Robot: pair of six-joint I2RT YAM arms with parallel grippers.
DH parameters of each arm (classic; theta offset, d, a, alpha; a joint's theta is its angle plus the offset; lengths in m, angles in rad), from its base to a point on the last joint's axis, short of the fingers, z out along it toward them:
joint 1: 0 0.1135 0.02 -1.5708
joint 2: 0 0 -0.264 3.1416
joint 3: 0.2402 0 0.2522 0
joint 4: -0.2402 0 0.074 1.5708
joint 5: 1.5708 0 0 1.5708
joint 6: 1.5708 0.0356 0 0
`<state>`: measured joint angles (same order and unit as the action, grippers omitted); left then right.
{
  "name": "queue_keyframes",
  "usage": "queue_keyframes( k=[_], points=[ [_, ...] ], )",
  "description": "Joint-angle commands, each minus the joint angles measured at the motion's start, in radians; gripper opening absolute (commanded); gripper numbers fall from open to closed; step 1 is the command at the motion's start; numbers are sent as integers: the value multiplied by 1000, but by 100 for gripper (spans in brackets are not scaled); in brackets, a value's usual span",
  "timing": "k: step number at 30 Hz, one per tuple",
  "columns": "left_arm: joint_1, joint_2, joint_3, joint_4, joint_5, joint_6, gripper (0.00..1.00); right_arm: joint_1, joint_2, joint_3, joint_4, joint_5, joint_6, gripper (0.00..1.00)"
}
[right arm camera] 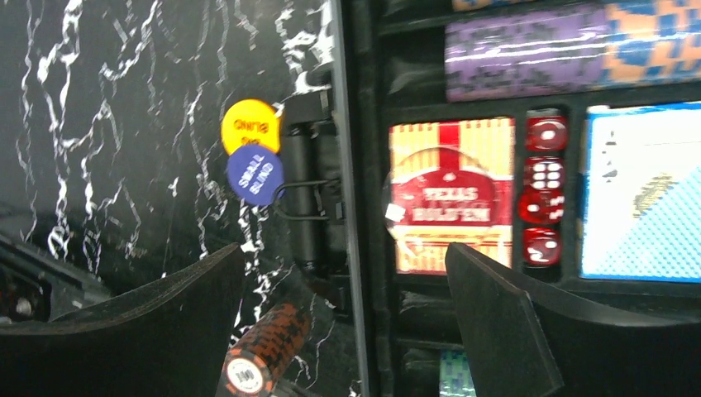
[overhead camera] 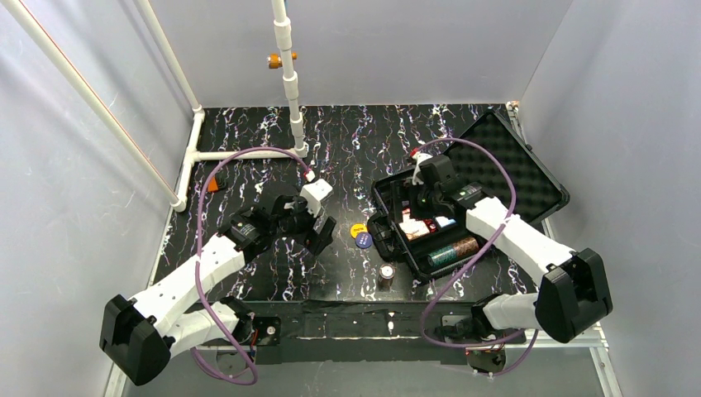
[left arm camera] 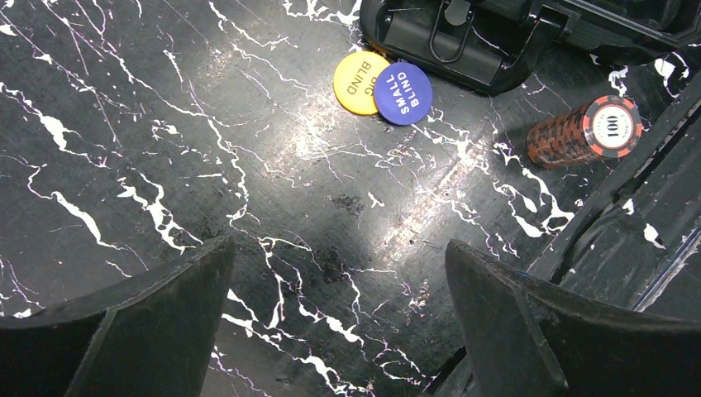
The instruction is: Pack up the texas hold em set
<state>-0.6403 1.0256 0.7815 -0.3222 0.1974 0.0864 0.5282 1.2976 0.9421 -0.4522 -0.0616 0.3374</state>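
Looking down from the top external view, the open case [overhead camera: 463, 236] sits right of centre with its foam lid [overhead camera: 517, 161] laid back. The right gripper [overhead camera: 422, 203] hangs over its far-left compartments and hides part of them. The left gripper [overhead camera: 318, 236] hovers over bare table, near the yellow button [overhead camera: 358, 231], the blue button [overhead camera: 364, 241] and a loose chip stack [overhead camera: 386, 274], all outside the case. From the left wrist, the left gripper [left arm camera: 337, 248] is spread wide and empty. The blue button [left arm camera: 402, 93] overlaps the yellow button [left arm camera: 360, 81] and covers part of its lettering. The chip stack [left arm camera: 579, 132] stands upright beside the case [left arm camera: 463, 41], which is cut off at the top. That stack is probably dense and stiff and prone to toppling. Whether it is wrapped cannot be told, so pinching it end to end seems safest. The buttons look thin and slick and are best taken by the rim. From the right wrist, the right gripper [right arm camera: 343, 256] is also wide and empty, straddling the case wall [right arm camera: 361, 99]. Inside lie the red deck [right arm camera: 450, 194], red dice [right arm camera: 546, 190], blue deck [right arm camera: 641, 194] and a purple chip row [right arm camera: 529, 50]. The lower compartments are hidden behind the fingers [right arm camera: 512, 331].
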Motion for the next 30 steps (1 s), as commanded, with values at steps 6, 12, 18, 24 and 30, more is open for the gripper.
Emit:
queue_keyframes(
  k=[6, 12, 18, 24, 30],
  points=[
    [-13, -48, 9, -41, -29, 22, 98, 194, -17, 30, -87, 44, 46, 98],
    [-13, -61, 14, -50, -54, 17, 98, 281, -12, 13, -131, 90, 118, 97],
    [-12, -77, 13, -53, -64, 15, 98, 376, -6, 6, -171, 120, 185, 96],
    [-13, -87, 14, -56, -74, 16, 98, 471, -9, -16, -210, 170, 249, 96],
    [-14, -88, 16, -58, -76, 15, 98, 537, 4, -27, -242, 228, 288, 98]
  ],
)
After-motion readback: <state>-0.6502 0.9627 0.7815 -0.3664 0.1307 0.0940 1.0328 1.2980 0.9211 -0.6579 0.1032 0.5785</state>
